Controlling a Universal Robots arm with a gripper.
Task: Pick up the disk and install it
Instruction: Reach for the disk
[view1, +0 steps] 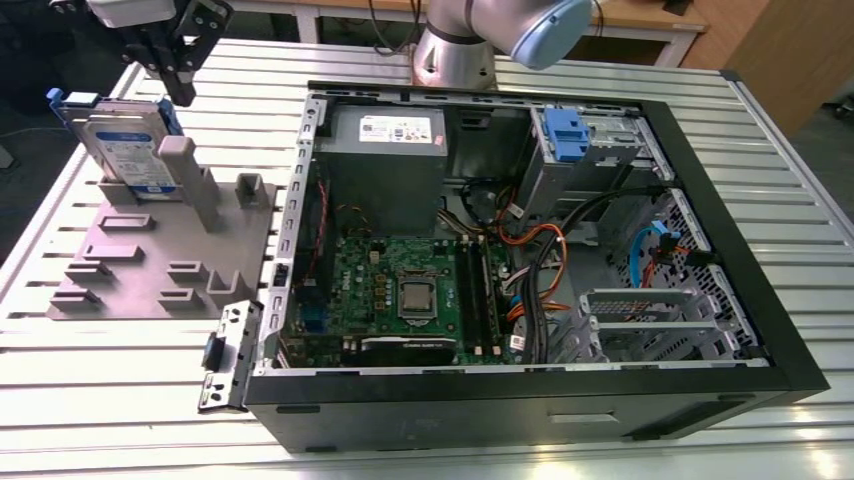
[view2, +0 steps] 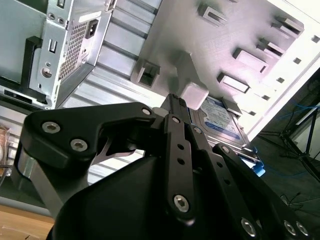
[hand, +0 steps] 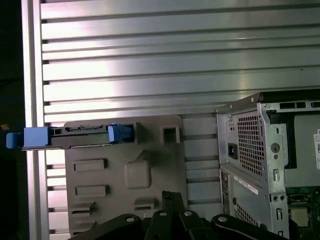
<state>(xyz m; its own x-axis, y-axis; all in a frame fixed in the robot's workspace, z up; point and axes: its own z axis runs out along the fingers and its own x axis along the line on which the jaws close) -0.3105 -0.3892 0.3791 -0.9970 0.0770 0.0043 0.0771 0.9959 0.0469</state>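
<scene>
The arm (view1: 461, 50) holds its black tool (view1: 180, 92) pointing downward, jaws closed together.

The disk (view1: 123, 140) is seen as bare silver metal with a paper label, framed in smooth blue plastic. The fixture plate (view1: 134, 265) is rendered in matt grey plastic. The table (view1: 787, 190) is formed of ribbed, brushed aluminium with a dull sheen. The gripper (view2: 176, 102) is finished in matt black.

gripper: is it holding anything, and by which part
Nothing is held. The black gripper hangs clear of the blue-framed flat silver metal disk, which stands on edge in the grey slotted fixture.
</scene>
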